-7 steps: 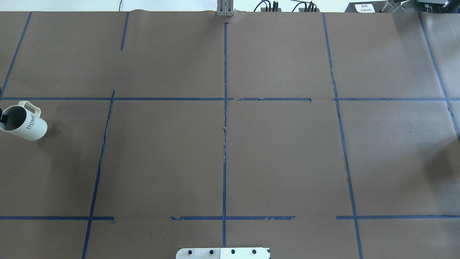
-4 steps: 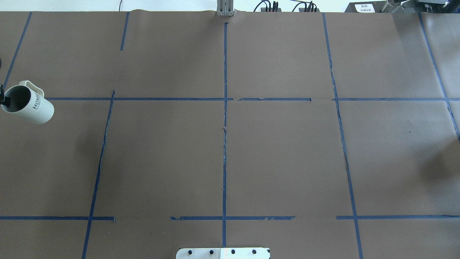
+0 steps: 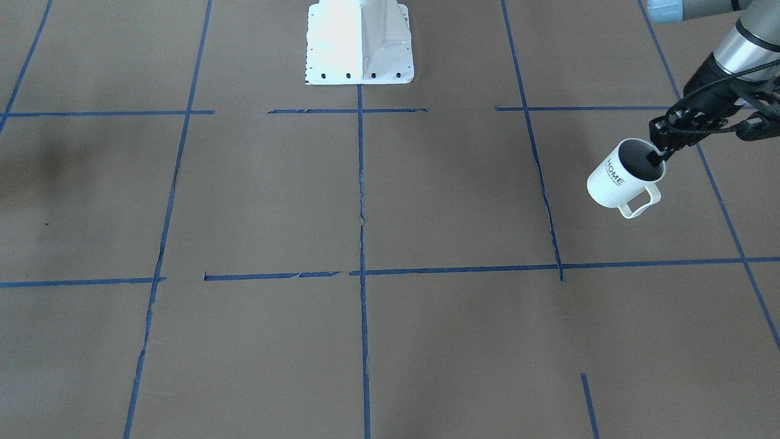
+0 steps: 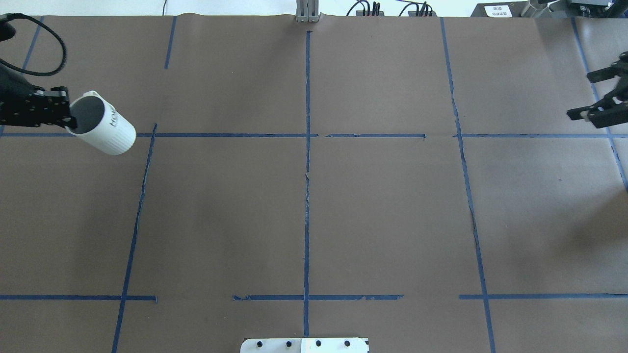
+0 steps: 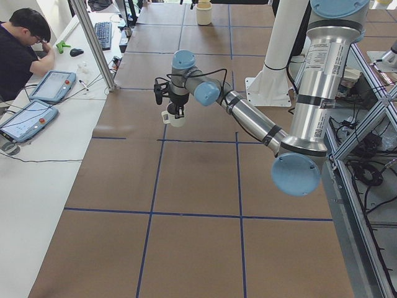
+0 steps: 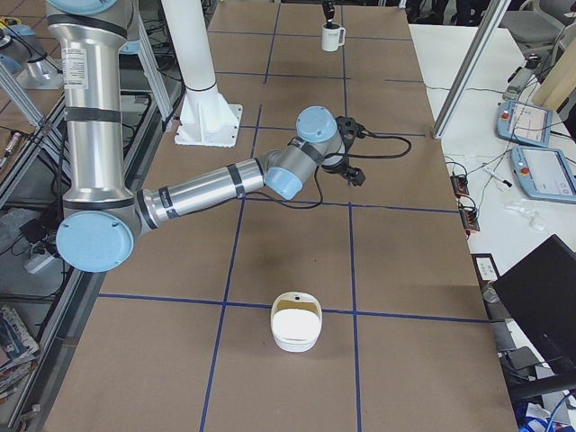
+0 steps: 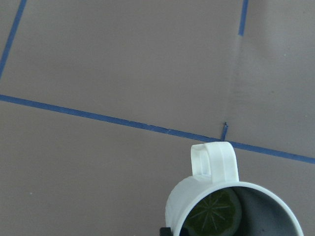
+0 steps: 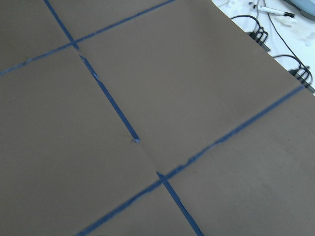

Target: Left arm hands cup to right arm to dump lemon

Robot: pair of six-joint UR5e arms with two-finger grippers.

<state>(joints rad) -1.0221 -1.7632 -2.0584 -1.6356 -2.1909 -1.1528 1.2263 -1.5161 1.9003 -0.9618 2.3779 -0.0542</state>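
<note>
The white ribbed cup point(image 4: 109, 132) with "HOME" lettering hangs tilted above the table at the far left. My left gripper point(image 4: 70, 121) is shut on its rim, one finger inside. The front view shows the cup point(image 3: 618, 178) held clear of the table by the left gripper point(image 3: 657, 156), handle pointing away from the robot. The left wrist view shows the cup point(image 7: 231, 206) with a green-yellow lemon slice point(image 7: 214, 212) inside. My right gripper point(image 4: 580, 95) is open and empty at the far right edge, far from the cup.
A white bowl point(image 6: 296, 320) stands on the brown paper near the table's right end. The robot's white base plate point(image 3: 359, 67) is at the near middle edge. Blue tape lines point(image 4: 307, 147) cross the table. An operator point(image 5: 22, 49) sits beyond the far side.
The cup has risen and moved right and away from the robot, with the left gripper now showing behind it. The right gripper has come into view at the right edge.
</note>
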